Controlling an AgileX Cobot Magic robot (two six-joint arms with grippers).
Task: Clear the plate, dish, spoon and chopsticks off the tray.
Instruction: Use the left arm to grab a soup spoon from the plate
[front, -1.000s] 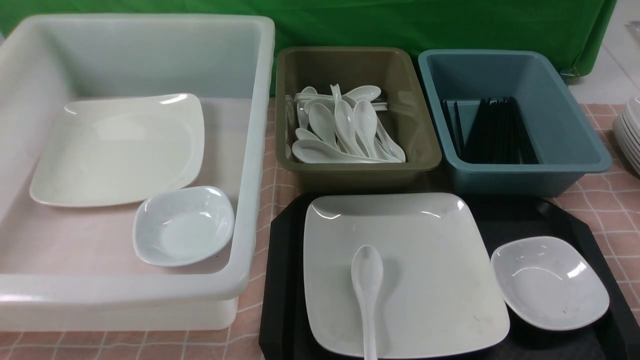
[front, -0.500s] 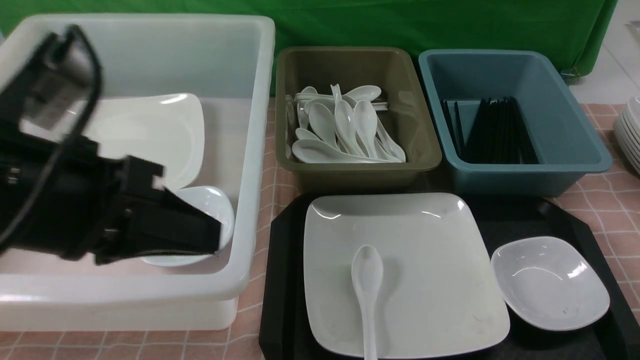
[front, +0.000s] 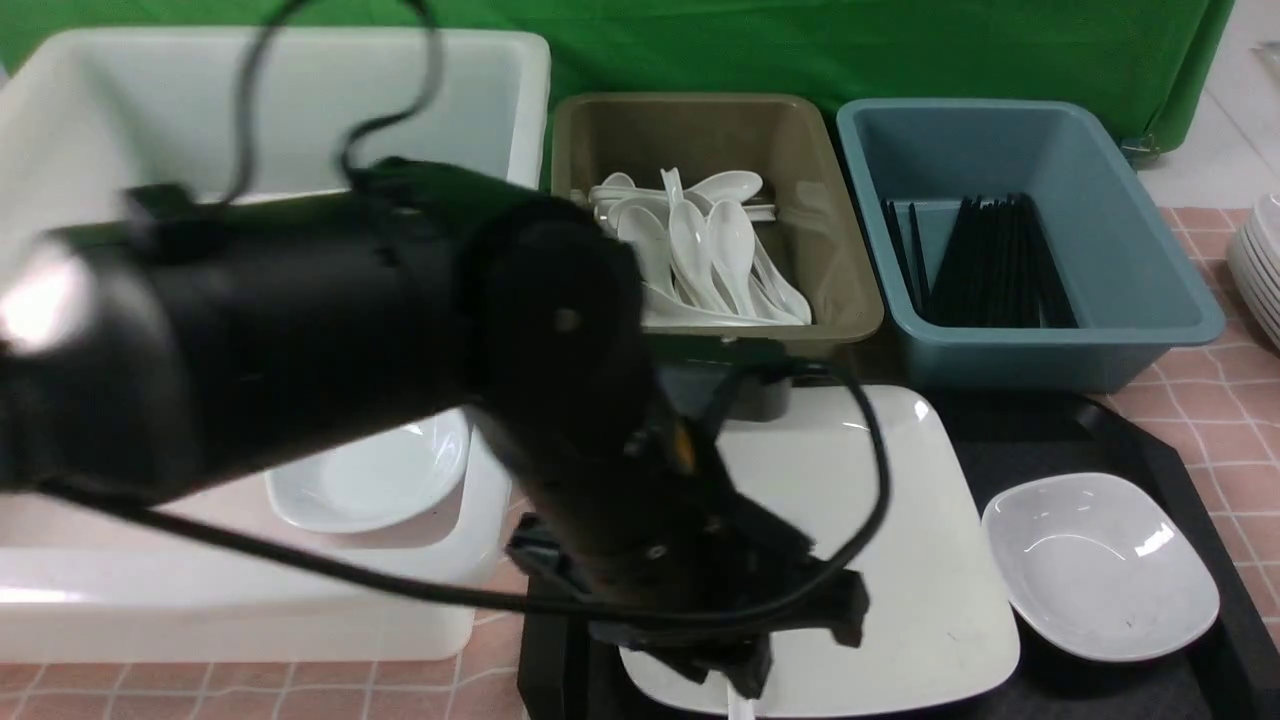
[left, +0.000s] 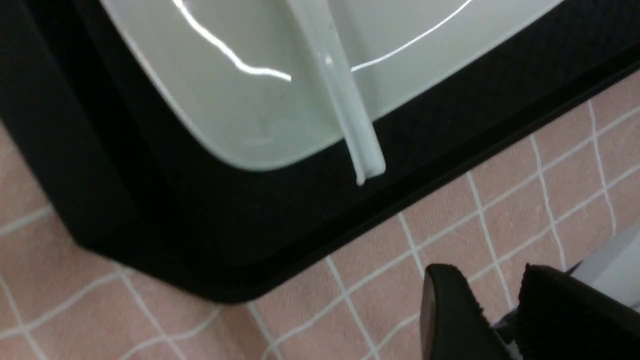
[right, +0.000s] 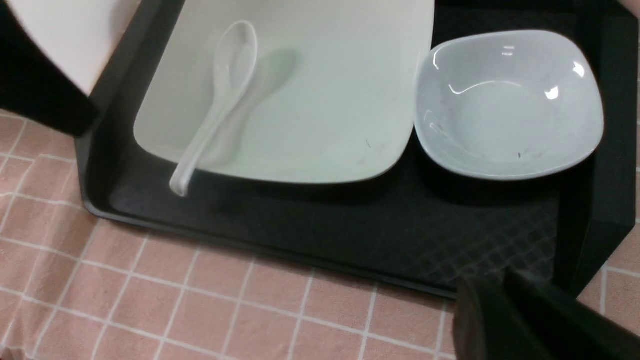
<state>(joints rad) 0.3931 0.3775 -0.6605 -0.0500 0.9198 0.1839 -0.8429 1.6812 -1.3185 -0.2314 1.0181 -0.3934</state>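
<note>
Glossy white plate (right: 325, 100), dish (right: 505, 105), spoon (right: 220, 100); matt diamond-textured black tray (right: 450, 235).

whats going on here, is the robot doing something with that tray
A two-armed robot is clearing the tray. Its left gripper, jaws a little apart, is low near the handle end of the spoon, which lies on the plate. It grips nothing yet. The dish sits beside the plate on the tray, untouched. Behind, the brown bin holds more spoons and the blue bin holds chopsticks.

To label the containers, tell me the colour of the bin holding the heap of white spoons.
Olive-brown; the bin shows best in the front view.
</note>
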